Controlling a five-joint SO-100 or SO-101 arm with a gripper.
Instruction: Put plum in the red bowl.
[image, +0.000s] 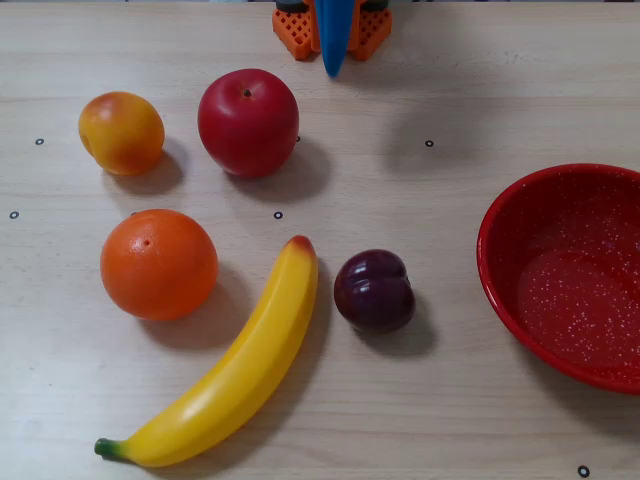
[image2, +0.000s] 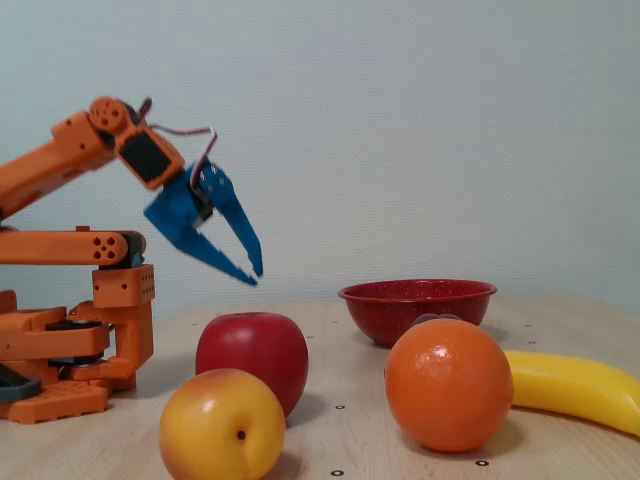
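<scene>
In the overhead view, the plum (image: 374, 291) lay on the table, well below the blue gripper (image: 334, 62), with the red bowl (image: 500, 280) to its right. In the fixed view, the gripper (image2: 251, 274) hung above the apple (image2: 251, 358), fingers closed and empty.

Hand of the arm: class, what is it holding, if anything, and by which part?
Nothing. The hand hangs closed and empty in the air above the table; the plum lies untouched beside the banana.

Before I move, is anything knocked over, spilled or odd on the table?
Nothing stands out. The plum sits apart from the banana, the red bowl is upright and empty, and the claw hangs raised above the table.
</scene>
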